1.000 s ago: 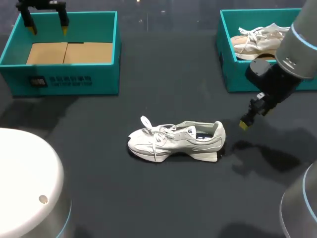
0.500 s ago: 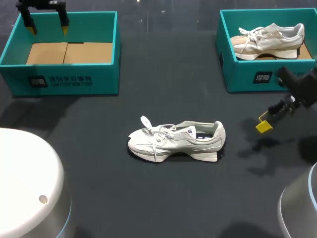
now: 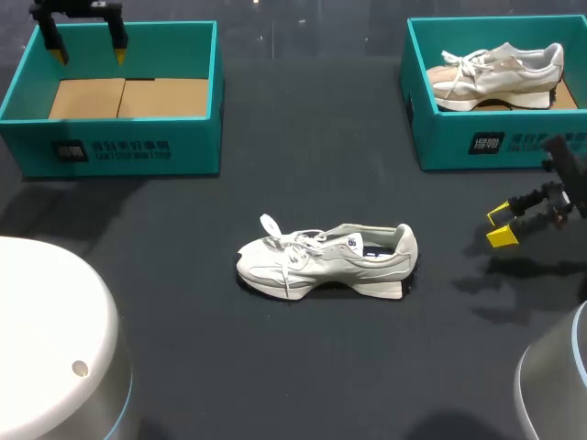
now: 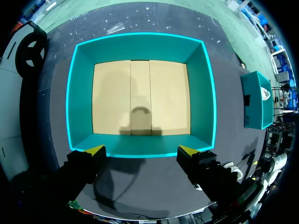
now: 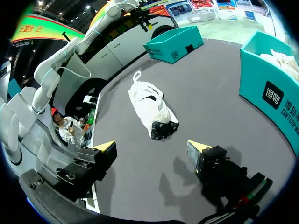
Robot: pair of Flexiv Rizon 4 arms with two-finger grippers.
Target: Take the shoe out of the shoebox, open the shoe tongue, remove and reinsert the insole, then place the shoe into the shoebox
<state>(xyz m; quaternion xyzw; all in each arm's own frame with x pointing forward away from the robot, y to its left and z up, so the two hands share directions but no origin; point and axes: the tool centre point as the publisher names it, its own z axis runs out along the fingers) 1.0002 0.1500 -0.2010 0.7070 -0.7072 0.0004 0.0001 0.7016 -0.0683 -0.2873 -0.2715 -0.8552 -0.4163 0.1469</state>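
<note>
Shoe (image 3: 326,259) on table (image 3: 303,165) — right fingers (image 3: 502,237) spread, well apart from it.

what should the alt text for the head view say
A white shoe stands on the dark table, toe left, between an empty teal shoebox far left and a second shoebox far right holding another shoe. Both arms' jaws are open and empty.
</note>
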